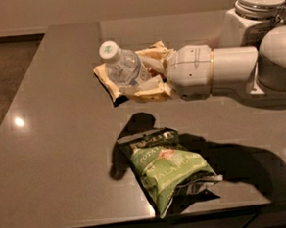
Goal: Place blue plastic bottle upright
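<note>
The blue plastic bottle (125, 65) is clear with a white cap that bears a green mark. It is tilted, cap up and to the left, at the far middle of the table. My gripper (144, 75) reaches in from the right and is shut on the bottle's lower half, holding it above the table. Its shadow falls on the tabletop below. The bottle's base is hidden by the fingers (152, 65).
A yellow chip bag (149, 91) lies right under and behind the bottle. A green chip bag (169, 168) lies near the front edge. A white lidded jar (254, 15) stands at the back right. The dark grey table (55, 122) ends at the left and front.
</note>
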Action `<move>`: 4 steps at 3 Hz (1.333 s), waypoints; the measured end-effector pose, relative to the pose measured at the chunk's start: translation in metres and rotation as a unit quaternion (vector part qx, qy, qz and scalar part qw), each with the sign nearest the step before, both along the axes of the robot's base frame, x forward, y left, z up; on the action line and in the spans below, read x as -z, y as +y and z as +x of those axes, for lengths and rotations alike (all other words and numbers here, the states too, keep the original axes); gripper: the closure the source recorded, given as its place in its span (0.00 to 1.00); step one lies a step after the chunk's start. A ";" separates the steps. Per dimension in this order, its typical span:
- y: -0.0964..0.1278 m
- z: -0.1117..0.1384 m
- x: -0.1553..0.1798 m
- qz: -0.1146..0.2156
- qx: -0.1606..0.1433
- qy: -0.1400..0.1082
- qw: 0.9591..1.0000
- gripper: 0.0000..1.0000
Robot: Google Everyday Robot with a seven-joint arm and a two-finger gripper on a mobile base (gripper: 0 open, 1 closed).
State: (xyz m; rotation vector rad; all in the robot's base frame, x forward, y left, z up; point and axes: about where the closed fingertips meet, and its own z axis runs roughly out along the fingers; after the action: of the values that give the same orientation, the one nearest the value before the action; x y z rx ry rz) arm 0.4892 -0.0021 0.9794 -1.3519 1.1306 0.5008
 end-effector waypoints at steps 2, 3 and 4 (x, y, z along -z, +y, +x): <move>-0.014 0.015 -0.016 0.211 -0.011 0.114 0.971 1.00; -0.026 0.024 -0.025 0.232 -0.004 0.149 0.961 1.00; -0.028 0.025 -0.021 0.201 0.005 0.163 0.966 1.00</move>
State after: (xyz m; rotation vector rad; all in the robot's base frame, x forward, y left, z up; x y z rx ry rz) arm 0.5142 -0.0301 1.0000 -0.9296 1.2191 0.9179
